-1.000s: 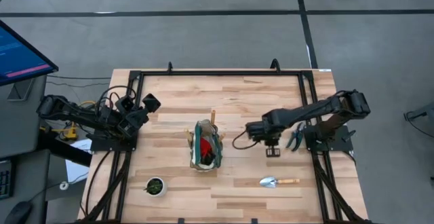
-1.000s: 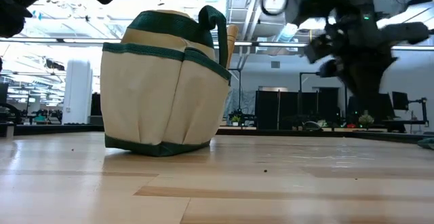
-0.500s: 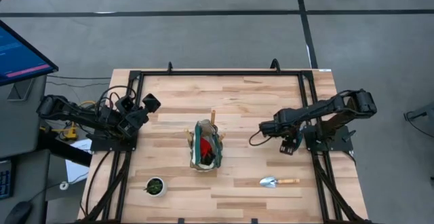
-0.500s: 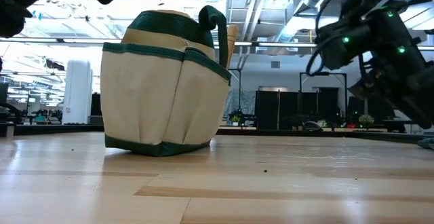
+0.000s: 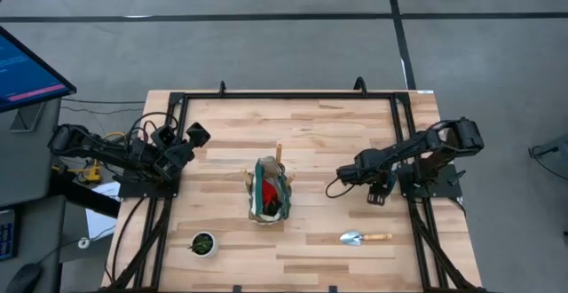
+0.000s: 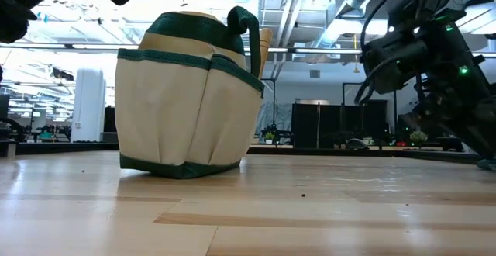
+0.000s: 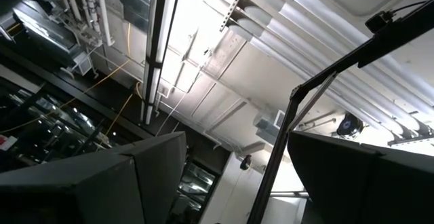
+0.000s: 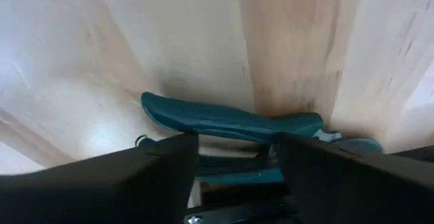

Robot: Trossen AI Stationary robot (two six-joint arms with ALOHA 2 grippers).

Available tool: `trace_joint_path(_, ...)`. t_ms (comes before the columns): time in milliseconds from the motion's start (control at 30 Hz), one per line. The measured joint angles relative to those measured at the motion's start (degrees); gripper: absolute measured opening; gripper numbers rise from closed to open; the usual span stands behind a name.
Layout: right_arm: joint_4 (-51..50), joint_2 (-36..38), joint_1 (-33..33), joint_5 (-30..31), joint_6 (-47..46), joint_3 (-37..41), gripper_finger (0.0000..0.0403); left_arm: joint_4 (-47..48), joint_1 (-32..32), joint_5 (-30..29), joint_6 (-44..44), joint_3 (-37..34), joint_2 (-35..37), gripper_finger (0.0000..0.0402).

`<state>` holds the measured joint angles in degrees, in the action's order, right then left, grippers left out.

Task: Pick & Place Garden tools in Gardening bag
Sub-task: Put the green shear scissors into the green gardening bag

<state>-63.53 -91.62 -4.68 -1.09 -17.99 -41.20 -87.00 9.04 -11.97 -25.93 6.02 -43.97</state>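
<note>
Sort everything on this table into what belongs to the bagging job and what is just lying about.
Job:
- bag, red tool inside
- trowel, lying loose
- teal-handled tool under the right gripper

Lying about:
- small plant pot
- left gripper, parked at the table's edge

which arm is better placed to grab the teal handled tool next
Right. The right gripper hangs at the table's right edge with its open fingers just over the teal-handled tool; the left gripper waits far off at the left edge.
</note>
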Motion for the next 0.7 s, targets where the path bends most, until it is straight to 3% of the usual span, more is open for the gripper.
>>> trace_joint_path(400, 1.56, -2.29, 0.06, 1.52, 3.12, -5.16, 0.0011, 0.00, 0.00, 0.00, -0.02, 0.00, -0.02, 0.0247)
trace_joint_path(700, 11.61, -2.40, 2.86, -0.14, 2.94, -9.58, 0.0000, -0.02, 0.00, 0.02, -0.03, 0.00, 0.00, 0.0235)
